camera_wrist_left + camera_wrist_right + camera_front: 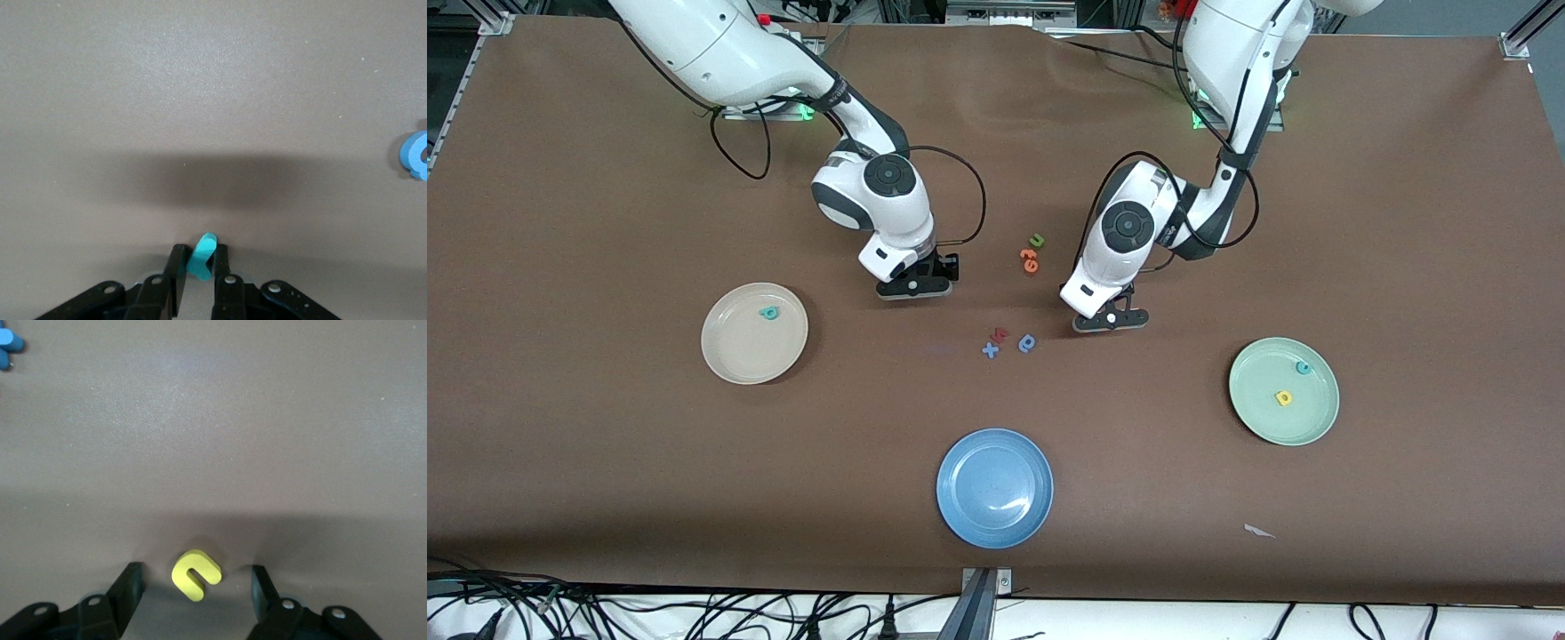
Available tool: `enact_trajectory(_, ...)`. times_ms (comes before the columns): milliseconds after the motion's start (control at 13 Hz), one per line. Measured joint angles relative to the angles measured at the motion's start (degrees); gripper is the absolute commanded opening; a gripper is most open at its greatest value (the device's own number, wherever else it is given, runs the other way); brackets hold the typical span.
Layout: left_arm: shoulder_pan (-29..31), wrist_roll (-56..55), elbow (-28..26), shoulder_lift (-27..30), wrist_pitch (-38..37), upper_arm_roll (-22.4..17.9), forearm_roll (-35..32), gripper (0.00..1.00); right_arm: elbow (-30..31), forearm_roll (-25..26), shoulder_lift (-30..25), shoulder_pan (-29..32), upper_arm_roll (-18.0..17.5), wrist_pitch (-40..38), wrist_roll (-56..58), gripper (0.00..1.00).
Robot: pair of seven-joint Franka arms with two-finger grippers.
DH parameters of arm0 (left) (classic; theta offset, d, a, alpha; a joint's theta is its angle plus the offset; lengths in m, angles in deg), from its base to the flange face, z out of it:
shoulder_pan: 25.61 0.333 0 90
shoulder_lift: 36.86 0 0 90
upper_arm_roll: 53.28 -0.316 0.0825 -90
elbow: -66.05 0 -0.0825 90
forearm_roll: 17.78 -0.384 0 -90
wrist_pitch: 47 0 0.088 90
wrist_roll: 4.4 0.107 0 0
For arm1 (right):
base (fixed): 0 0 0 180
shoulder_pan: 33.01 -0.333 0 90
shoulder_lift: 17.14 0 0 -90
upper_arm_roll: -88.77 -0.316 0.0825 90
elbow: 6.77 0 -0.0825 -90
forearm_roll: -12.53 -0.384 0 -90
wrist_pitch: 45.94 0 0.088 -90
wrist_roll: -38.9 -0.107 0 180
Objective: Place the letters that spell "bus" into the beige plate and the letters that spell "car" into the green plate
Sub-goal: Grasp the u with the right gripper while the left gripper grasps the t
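The left gripper [199, 267] is low at the table in the middle of the front view, pinching a small teal letter [202, 255] – thin, standing on edge. The right gripper [197, 587] has open jaws around a yellow u [195, 574] lying flat. The beige plate [729, 356] holds a teal b [769, 312] – the green plate [1267, 418] holds a teal c [1304, 367] and yellow a [1284, 398].

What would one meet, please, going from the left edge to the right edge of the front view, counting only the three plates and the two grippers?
Beige plate → right gripper, low over the table with a yellow letter between its open fingers → blue plate → left gripper, shut on a teal letter → green plate.
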Motion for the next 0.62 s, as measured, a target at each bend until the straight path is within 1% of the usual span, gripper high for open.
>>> enact_trajectory(231, 0.34, 0.18, 0.63, 0.26, -0.75, -0.74, 0.0, 0.15, -0.17, 0.03, -0.11, -0.02, -0.09, 0.12, 0.0, 0.5)
enact_trajectory(308, 0.48, 0.22, 0.89, 0.37, -1.51, -0.9, 0.0, 0.13, -0.21, 0.03, -0.13, -0.03, -0.12, 0.14, 0.0, 0.47)
enact_trajectory(463, 0.51, 0.3, 1.32, 0.43, -2.41, -1.06, 0.0, 0.12, -0.28, 0.06, -0.15, -0.04, -0.12, 0.21, 0.0, 0.36)
enact_trajectory(540, 0.59, 0.6, 2.1, 0.43, -4.11, -1.39, 0.0, 0.12, -0.28, 0.07, -0.15, -0.05, -0.12, 0.22, 0.0, 0.31)
enact_trajectory(617, 1.06, 1.71, 3.81, 0.46, -7.63, -1.94, 0.0, 0.12, -0.33, 0.07, -0.19, -0.06, -0.14, 0.33, 0.0, 0.27)
